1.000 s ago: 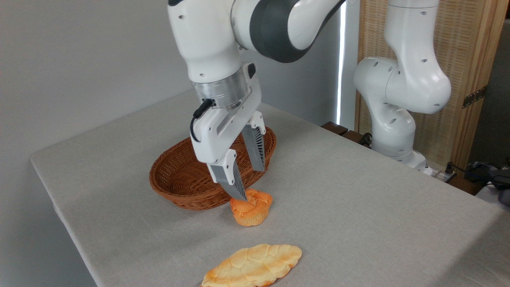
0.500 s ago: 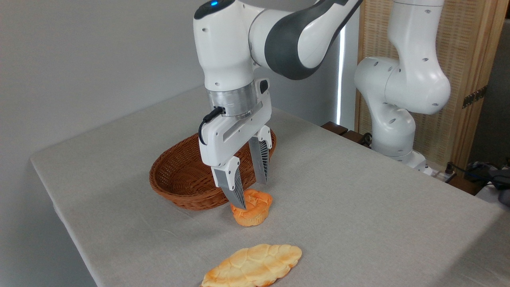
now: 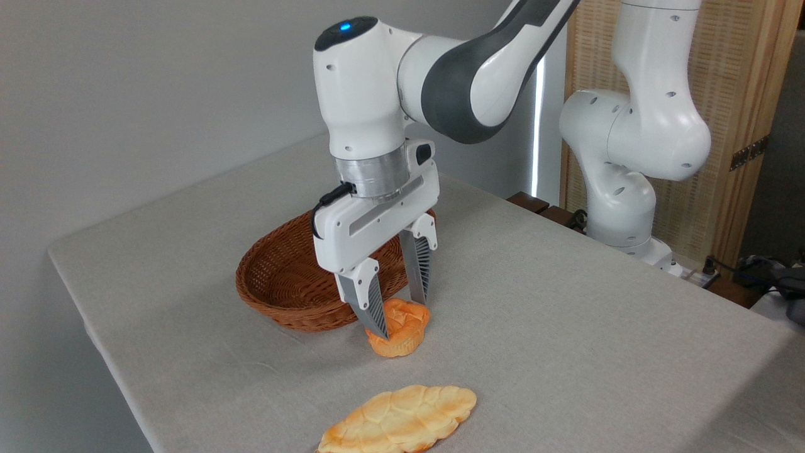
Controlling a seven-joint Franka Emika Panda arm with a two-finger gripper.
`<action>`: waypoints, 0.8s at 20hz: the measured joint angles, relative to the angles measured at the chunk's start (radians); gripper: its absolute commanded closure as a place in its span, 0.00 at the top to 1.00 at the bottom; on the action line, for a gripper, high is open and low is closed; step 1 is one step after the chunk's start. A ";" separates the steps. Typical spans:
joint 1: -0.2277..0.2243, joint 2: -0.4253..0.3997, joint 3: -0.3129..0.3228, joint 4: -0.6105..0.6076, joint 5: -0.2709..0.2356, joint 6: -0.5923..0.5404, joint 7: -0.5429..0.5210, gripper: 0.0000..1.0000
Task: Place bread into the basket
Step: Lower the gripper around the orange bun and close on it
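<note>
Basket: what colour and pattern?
Brown woven wicker basket, clearest in the fixed camera view.

Bright, even, soft daylight; sharp throughout. Glaring window slit (image 3: 538, 119) at 1 o'clock; faint shadows on the desk (image 3: 566, 327) toward 7 o'clock.

One fixed cam, raised off the table's (image 3: 566, 327) front corner, angled down across it toward the wall; mid-close.

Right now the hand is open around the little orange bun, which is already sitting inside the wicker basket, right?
Not quite. The camera view shows the hand open around the bun, but the bun sits on the table, just in front of the basket.
</note>
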 measured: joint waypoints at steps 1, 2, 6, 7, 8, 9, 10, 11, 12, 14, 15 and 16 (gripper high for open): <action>0.000 0.002 0.000 -0.005 0.014 0.004 0.000 1.00; 0.000 0.003 0.000 -0.007 0.020 0.006 0.000 1.00; 0.000 0.017 0.000 -0.013 0.024 0.049 0.000 1.00; 0.000 0.025 0.000 -0.015 0.024 0.058 0.000 1.00; 0.001 0.032 0.001 -0.015 0.024 0.064 0.000 1.00; 0.001 0.039 0.002 -0.015 0.024 0.066 0.000 1.00; 0.001 0.043 0.003 -0.015 0.024 0.068 0.000 1.00; 0.001 0.047 0.003 -0.015 0.024 0.068 0.000 0.92; 0.001 0.049 0.004 -0.015 0.024 0.068 0.000 0.82; 0.001 0.052 0.004 -0.015 0.024 0.069 0.000 0.66; 0.001 0.052 0.004 -0.015 0.024 0.070 0.000 0.63; 0.001 0.052 0.004 -0.015 0.024 0.070 0.000 0.61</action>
